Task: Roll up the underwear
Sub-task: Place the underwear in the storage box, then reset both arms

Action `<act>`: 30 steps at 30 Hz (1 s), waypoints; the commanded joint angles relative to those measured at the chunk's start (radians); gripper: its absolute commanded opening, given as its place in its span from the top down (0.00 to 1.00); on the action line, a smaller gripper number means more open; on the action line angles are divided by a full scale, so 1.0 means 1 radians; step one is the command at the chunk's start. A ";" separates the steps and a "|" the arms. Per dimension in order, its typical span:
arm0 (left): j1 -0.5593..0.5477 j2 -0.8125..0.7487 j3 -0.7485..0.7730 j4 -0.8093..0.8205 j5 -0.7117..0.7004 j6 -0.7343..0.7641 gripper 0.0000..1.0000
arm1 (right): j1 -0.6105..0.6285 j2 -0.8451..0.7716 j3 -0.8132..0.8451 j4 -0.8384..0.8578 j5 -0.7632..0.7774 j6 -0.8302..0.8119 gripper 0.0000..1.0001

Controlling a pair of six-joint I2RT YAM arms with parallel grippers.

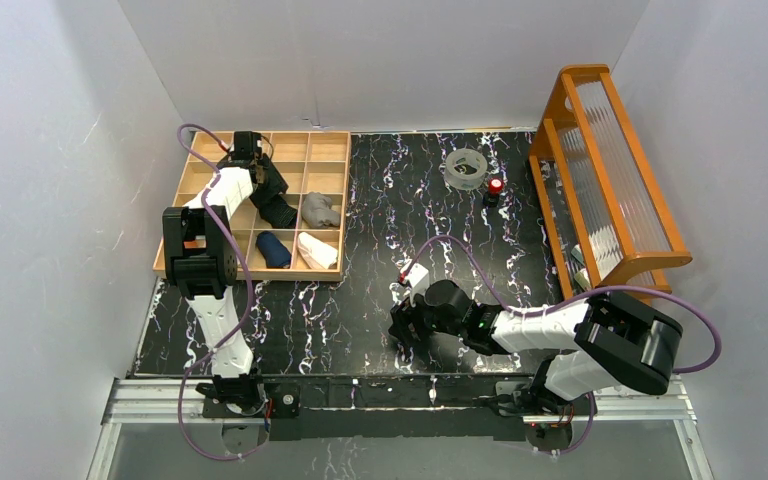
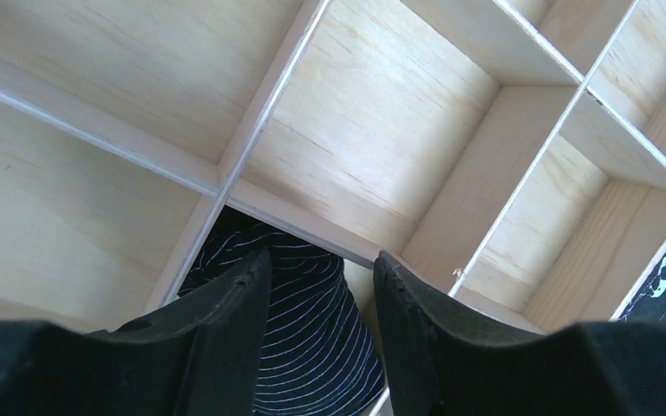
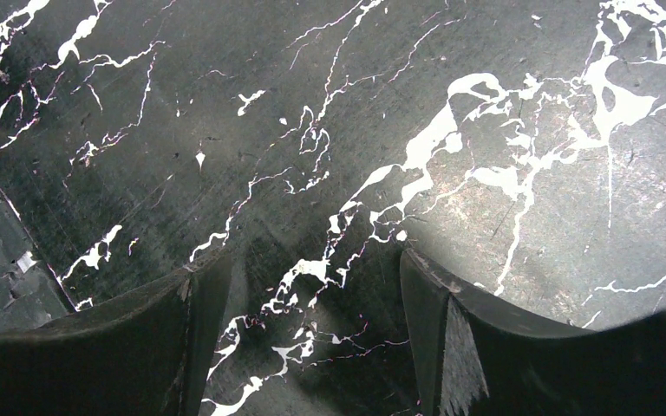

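A black underwear with thin pale stripes (image 2: 312,334) lies rolled up in a middle cell of the wooden compartment tray (image 1: 250,276). My left gripper (image 2: 321,269) hangs right over it, jaws apart, the roll showing between them with bare wood beside the right finger. From above, the left gripper (image 1: 268,193) is over that black roll (image 1: 280,213). A beige-grey underwear (image 1: 320,209) sits in the cell to its right. My right gripper (image 1: 405,325) rests low over the marble table, open, nothing between its fingers (image 3: 199,321).
A dark blue roll (image 1: 272,249) and a white roll (image 1: 317,250) fill the tray's front cells. A clear tape ring (image 1: 466,168) and a small red-topped object (image 1: 495,187) stand at the back of the table. A wooden rack (image 1: 605,170) stands along the right.
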 commanded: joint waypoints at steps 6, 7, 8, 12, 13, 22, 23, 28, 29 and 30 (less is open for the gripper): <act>0.003 -0.072 0.006 -0.032 0.026 0.028 0.50 | -0.002 0.007 0.012 -0.099 0.017 0.008 0.22; 0.003 -0.090 0.015 -0.023 0.049 0.028 0.46 | -0.003 -0.006 0.015 -0.105 0.038 0.018 0.22; 0.003 -0.109 0.028 -0.018 0.065 0.035 0.42 | -0.006 -0.023 0.016 -0.106 0.059 0.027 0.21; -0.097 -0.217 0.068 -0.028 -0.008 0.117 0.10 | -0.043 -0.104 0.055 -0.150 0.141 0.072 0.15; -0.119 -0.248 0.063 -0.027 -0.027 0.132 0.03 | -0.068 -0.115 0.079 -0.175 0.119 0.074 0.14; -0.269 -0.540 -0.180 0.009 -0.088 0.118 0.02 | -0.500 -0.064 0.438 -0.437 -0.196 0.063 0.11; -0.273 -0.575 -0.211 0.011 -0.087 0.118 0.02 | -0.546 -0.046 0.491 -0.472 -0.232 0.065 0.10; -0.279 -0.804 -0.379 0.001 -0.115 0.160 0.02 | -0.738 0.084 0.823 -0.712 -0.291 0.044 0.04; -0.280 -0.846 -0.408 -0.008 -0.124 0.162 0.02 | -0.758 0.102 0.876 -0.743 -0.278 0.031 0.04; -0.280 -0.882 -0.429 -0.019 -0.128 0.165 0.02 | -0.776 0.113 0.916 -0.761 -0.266 0.026 0.02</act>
